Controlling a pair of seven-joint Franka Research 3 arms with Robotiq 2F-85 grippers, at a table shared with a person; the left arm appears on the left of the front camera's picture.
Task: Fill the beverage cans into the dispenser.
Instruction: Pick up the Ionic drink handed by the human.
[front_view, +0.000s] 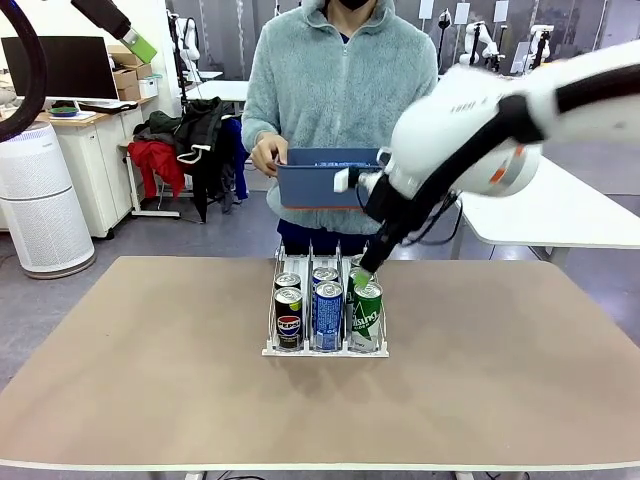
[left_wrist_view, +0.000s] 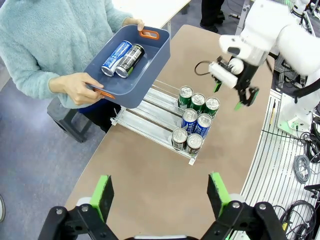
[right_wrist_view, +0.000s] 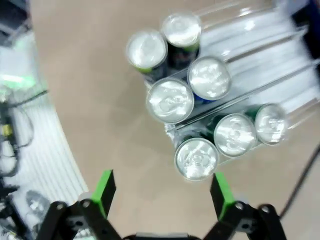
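Dispenser (left_wrist_view: 145, 117) on the desk (front_view: 150, 350) holds seven beverage cans (front_view: 327, 315) in three lanes; right pincer (right_wrist_view: 162, 187) hangs wide open, empty, over the green ones; left pincer (left_wrist_view: 160, 187) gapes wide, empty, high above.

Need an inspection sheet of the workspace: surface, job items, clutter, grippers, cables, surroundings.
Surface: tan table, dispenser at its middle.
Job's things: dispenser holds three green cans, two blue cans, two dark cans; two loose cans lie in the blue bin held by the person's hands.
Clutter: nothing seen.
Grippers: left gripper open, empty, high above the table; right gripper open, empty, by the green lane.
Cables: coils on the slatted metal robot base beside the table.
Surroundings: air purifier, monitor, heap of clothes.
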